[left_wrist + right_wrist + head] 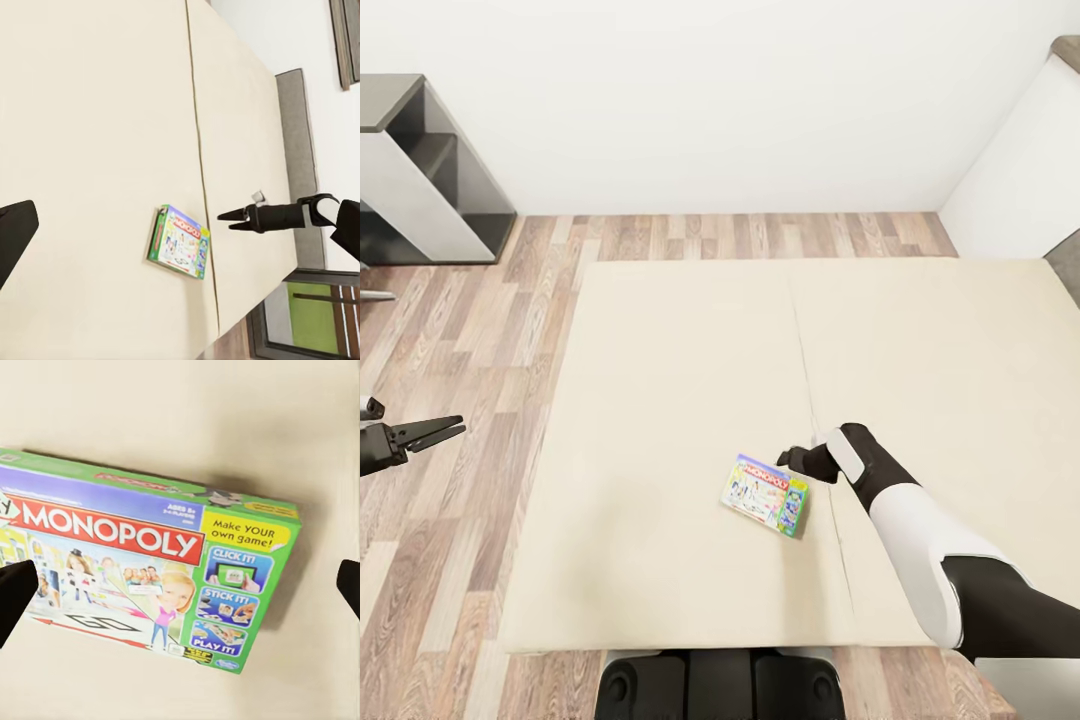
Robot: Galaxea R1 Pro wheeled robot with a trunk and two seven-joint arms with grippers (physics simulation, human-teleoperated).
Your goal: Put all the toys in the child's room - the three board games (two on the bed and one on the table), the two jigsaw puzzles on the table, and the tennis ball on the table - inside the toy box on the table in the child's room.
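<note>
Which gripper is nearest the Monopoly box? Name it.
The right gripper, hovering at the Monopoly box's edge over the bed; the left gripper hangs above the floor beside the bed.

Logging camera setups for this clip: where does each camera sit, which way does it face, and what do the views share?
Head view: on the robot's head, looking down over the bed; both arms show, right claw beside the Monopoly box, left claw over floor.
Left wrist view: on the left arm, looking across the bed at the box and right claw.
Right wrist view: facing the box close up; dark fingertips at the edges.
Shared: box and bed.
</note>
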